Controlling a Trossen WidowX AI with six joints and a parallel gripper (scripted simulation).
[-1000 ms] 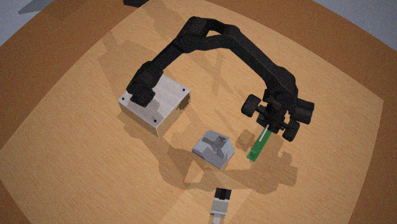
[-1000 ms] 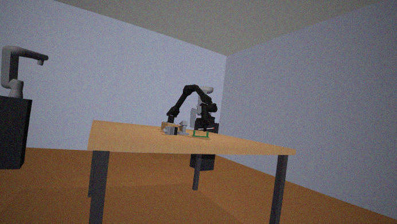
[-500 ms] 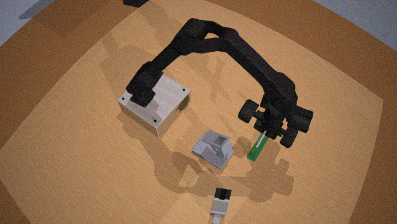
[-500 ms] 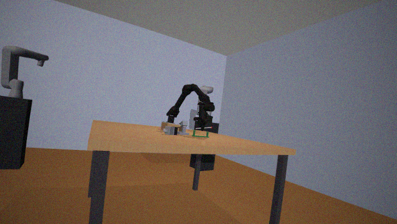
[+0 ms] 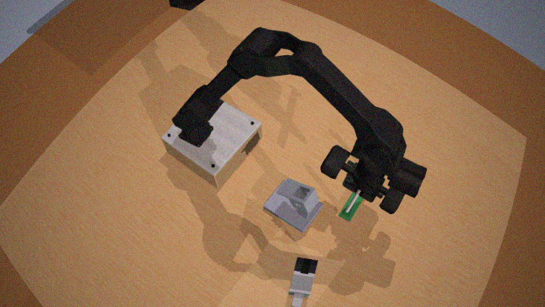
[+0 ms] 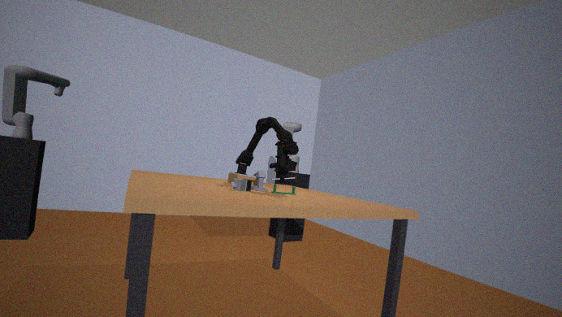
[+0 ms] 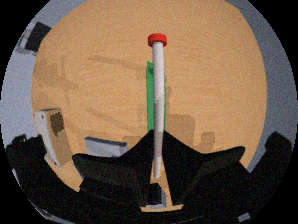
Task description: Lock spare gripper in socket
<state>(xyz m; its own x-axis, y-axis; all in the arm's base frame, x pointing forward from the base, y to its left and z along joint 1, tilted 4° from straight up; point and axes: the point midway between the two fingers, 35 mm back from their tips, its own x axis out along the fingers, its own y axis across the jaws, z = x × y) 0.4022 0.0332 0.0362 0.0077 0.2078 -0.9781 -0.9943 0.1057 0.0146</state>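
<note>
The white lock pin [image 5: 353,201] [image 6: 289,178] [image 7: 158,80] with a red head is held level by my gripper [image 5: 365,194] [image 6: 282,178] [image 7: 156,132], which is shut on it. The pin is above the green cradle [image 5: 346,216] [image 6: 284,193] [image 7: 150,100] and clear of its two posts in the exterior view. The grey mount [image 5: 276,205] [image 6: 259,184] [image 7: 106,146] stands beside the cradle; its socket opening shows no pin or spigot. The spare gripper [image 5: 302,282] [image 6: 241,184], grey with a black end, lies on the table apart from the mount.
The arm's base stands on a box with a pale top [image 5: 232,138] [image 7: 56,135], left of the mount in the top view. The table [image 5: 98,220] [image 6: 183,195] bears all of these. Another arm [image 6: 16,93] stands on a black pedestal [image 6: 18,187] away from the table.
</note>
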